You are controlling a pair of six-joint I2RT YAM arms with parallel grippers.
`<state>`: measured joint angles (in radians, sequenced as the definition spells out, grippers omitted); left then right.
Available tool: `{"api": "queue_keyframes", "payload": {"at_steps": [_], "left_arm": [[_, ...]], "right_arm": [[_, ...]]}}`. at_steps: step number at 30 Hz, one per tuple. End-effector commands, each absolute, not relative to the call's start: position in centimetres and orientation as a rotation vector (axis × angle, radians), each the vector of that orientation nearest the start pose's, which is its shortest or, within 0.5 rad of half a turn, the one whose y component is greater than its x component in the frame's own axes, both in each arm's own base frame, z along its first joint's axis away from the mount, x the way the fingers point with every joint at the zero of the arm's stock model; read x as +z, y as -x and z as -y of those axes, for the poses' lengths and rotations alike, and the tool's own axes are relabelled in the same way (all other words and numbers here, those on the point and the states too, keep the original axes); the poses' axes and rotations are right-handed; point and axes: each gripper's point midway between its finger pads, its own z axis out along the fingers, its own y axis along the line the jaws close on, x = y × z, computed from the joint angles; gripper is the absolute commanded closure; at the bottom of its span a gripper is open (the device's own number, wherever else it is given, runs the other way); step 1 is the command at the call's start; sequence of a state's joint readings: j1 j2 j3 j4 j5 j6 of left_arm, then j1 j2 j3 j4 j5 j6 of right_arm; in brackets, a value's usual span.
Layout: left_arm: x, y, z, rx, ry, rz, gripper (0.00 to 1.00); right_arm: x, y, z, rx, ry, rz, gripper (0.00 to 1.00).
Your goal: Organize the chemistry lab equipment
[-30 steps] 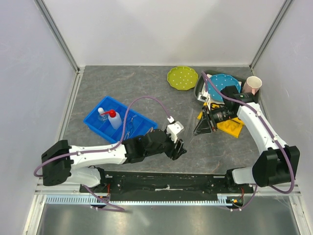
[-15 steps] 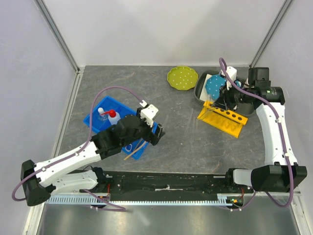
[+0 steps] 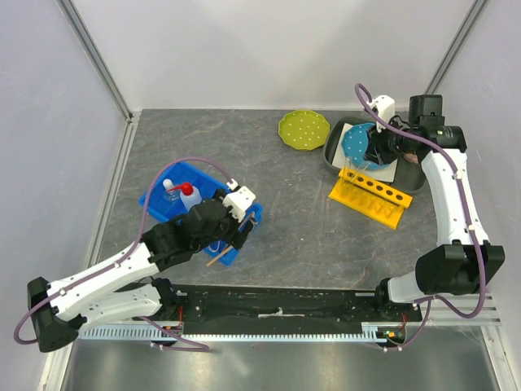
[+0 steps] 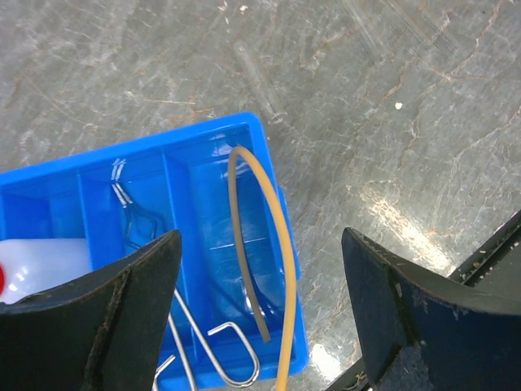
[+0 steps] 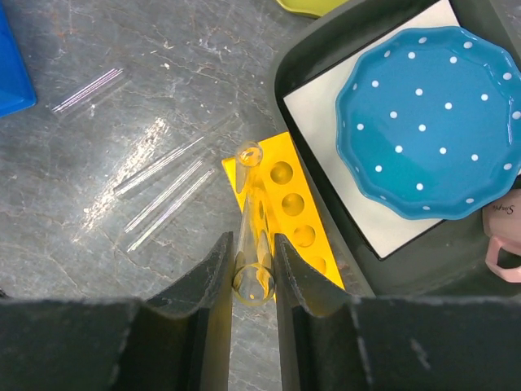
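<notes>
Tan rubber tube (image 4: 273,244) lies in blue tray (image 4: 203,147) beside wire tongs (image 4: 175,314).

2 plates (image 3: 304,129), 1 bin (image 3: 155,204), 1 rack (image 3: 374,197), 1 squeeze btl (image 3: 190,199), 1 rubber tube (image 4: 231,195)

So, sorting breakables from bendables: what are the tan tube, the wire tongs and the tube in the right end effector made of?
Tan tube: matte, bent in a loop, likely rubber. Wire tongs: thin shiny grey wire, apparently metal. Held tube: clear, glinting, straight; probably glass, possibly clear plastic.

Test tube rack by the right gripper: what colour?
Yellow; the rack shows best in the right wrist view.
</notes>
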<state>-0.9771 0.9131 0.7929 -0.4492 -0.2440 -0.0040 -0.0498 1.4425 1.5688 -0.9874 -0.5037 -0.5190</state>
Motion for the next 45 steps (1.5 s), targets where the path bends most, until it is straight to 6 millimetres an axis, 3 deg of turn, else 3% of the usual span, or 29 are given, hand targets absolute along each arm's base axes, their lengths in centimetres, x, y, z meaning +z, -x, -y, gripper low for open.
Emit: {"api": "queue_keyframes", "payload": {"at_steps": [1, 8, 13, 27, 39, 45], "left_arm": [[20.5, -20.1, 20.1, -0.27, -0.829, -1.874, 0.14], [20.6, -20.1, 19.9, -0.273, -0.817, -1.869, 0.15], [19.6, -20.0, 20.0, -0.254, -0.852, -1.904, 0.16], [19.2, -20.0, 20.1, -0.254, -0.865, -1.916, 0.16], [19.0, -19.9, 20.2, -0.255, -0.872, -1.924, 0.16], [18.9, -19.9, 20.3, -0.257, -0.878, -1.926, 0.16]], "right_arm": [[27.4, -36.7, -4.0, 0.254, 0.721, -2.172, 0.84], [26.2, -36.8, -3.9, 0.259, 0.717, -2.208, 0.84], [26.3, -36.3, -4.2, 0.265, 0.724, -2.21, 0.84], [25.9, -35.1, -4.3, 0.265, 0.747, -2.24, 0.84], [23.5, -35.1, -4.3, 0.288, 0.757, -2.29, 0.83], [23.4, -35.0, -4.4, 0.291, 0.759, -2.291, 0.83]]}}
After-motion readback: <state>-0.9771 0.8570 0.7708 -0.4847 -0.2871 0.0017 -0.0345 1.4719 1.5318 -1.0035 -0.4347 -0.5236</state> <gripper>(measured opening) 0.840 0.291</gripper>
